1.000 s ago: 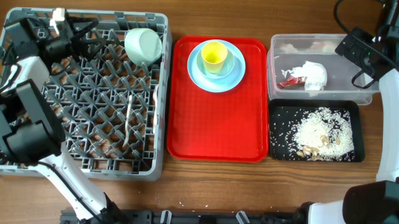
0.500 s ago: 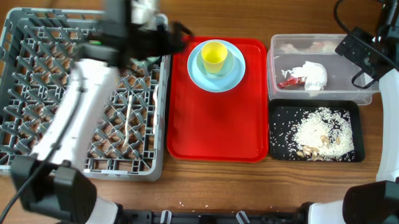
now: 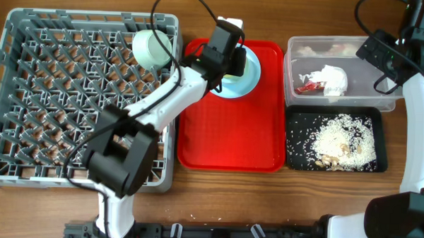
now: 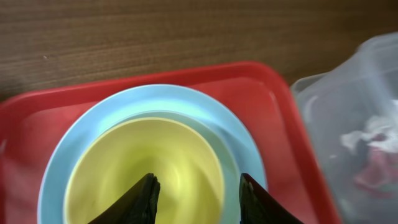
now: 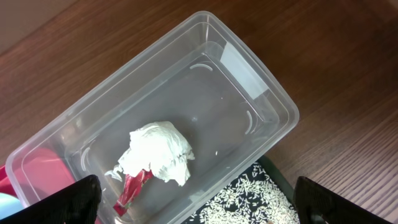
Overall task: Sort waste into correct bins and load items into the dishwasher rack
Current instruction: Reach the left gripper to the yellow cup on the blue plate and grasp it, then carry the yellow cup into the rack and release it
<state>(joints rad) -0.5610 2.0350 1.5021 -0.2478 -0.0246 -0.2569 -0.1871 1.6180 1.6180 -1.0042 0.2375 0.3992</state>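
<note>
While the left tool (image 4: 197, 180), its jaws apart, hovers over the yellow cup (image 4: 124, 168) on the blue plate (image 4: 155, 93) on the red tray (image 4: 280, 124), the cup, likely light, stiff and slick, suits a rim grip.

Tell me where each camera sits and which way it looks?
Overhead: above the table, facing straight down at dishwasher rack, red tray, clear tub, black tray; both arms show.
Left wrist: on the left arm, facing down at the yellow cup on the blue plate; left end effector shows.
Right wrist: on the right arm, facing down into the tub at the white napkin; right end effector shows.
Shared: both wrist views show the tub.
</note>
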